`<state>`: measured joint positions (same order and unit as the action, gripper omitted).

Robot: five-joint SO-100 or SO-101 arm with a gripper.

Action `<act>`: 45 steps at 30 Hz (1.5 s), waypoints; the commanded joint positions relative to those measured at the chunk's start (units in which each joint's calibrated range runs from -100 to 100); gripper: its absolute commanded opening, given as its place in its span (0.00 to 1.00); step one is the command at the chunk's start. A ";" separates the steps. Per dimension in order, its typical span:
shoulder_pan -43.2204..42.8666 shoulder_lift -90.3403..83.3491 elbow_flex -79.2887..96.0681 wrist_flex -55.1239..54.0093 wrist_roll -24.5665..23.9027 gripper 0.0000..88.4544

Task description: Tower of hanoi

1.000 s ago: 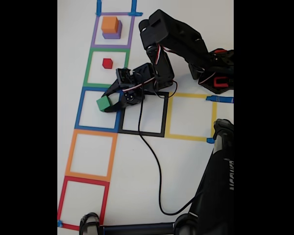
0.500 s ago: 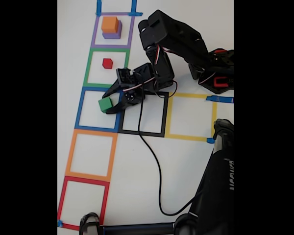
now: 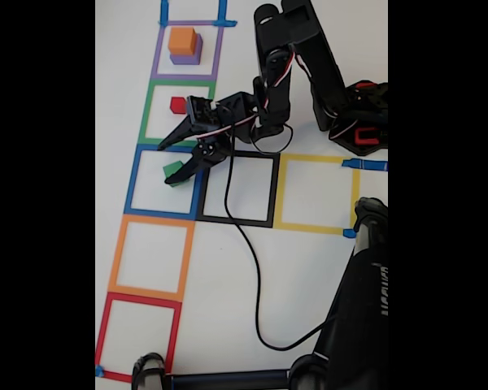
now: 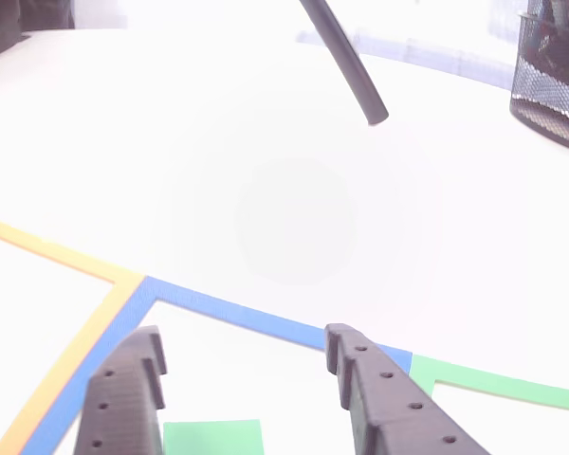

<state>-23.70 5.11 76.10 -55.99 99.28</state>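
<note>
My arm reaches out from its base at the right edge of the white table [image 3: 252, 268], over the row of taped squares that runs down the table's left side. In the purple-taped square near the top left corner the purple cube [image 3: 186, 58] sits with the orange cube [image 3: 182, 40] stacked on top of it. Further down that side, inside the blue square [image 3: 133, 187], the green cube [image 3: 176, 173] rests on the table near that square's right edge; in the other view its top [image 4: 213, 438] shows at the bottom edge between my fingers [image 4: 379, 403]. My gripper [image 3: 170, 160] hangs above it with the jaws spread apart and nothing held between them. The red cube [image 3: 177, 105] lies in the green-taped square, partly behind my gripper's upper finger.
</note>
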 commanded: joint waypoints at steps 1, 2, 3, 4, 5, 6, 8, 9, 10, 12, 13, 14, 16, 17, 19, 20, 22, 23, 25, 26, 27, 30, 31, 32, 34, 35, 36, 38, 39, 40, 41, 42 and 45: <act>2.80 -16.86 0.63 13.80 0.72 0.01; 3.47 -20.65 0.63 18.41 0.72 0.01; 4.14 -25.09 0.54 24.57 0.72 0.01; 4.81 -28.81 0.54 29.51 0.72 0.01; 5.67 -33.00 0.63 35.42 0.72 0.01; 6.54 -36.64 0.54 41.17 0.72 0.01; 8.55 -43.99 0.09 53.15 0.72 0.01; 9.89 -48.18 -0.73 60.68 0.72 0.01; 11.14 -51.49 -1.64 66.51 0.72 0.01; 14.11 -57.39 -6.19 81.25 0.72 0.01; 15.74 -59.73 -9.37 88.78 0.72 0.01; 17.18 -61.26 -12.64 94.69 0.72 0.01; 20.05 -63.12 -20.73 107.08 0.72 0.01; 21.30 -63.53 -24.19 111.45 0.72 0.01; 23.60 -63.93 -31.73 120.12 0.72 0.01; 24.75 -63.93 -35.19 123.52 0.72 0.01; 26.38 -63.77 -41.28 129.10 0.72 0.01; 27.05 -63.85 -43.73 131.21 0.72 0.01; 28.30 -63.85 -49.46 135.09 -0.13 0.01; 28.59 -63.61 -52.46 137.04 -0.63 0.01; 29.07 -63.28 -54.82 138.74 -1.14 0.01; 30.41 -62.48 -60.10 142.95 -1.14 0.01; 30.98 -62.48 -60.64 143.52 -0.80 0.01; 31.66 -62.56 -60.73 143.84 -0.29 0.01; 33.67 -63.12 -60.00 144.81 0.72 0.01; 34.63 -63.53 -59.19 145.22 0.72 0.01; 35.49 -64.09 -57.73 145.22 0.72 0.01; 37.12 -65.95 -52.46 143.27 0.72 0.05; 37.89 -66.67 -49.55 141.65 0.72 0.08; 38.37 -67.00 -47.10 139.79 0.72 0.10; 39.04 -67.24 -44.19 137.28 0.72 0.12; 39.71 -67.56 -41.55 135.18 0.72 0.13; 41.44 -69.90 -31.55 125.70 0.72 0.16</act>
<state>15.51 -61.92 35.90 80.01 99.46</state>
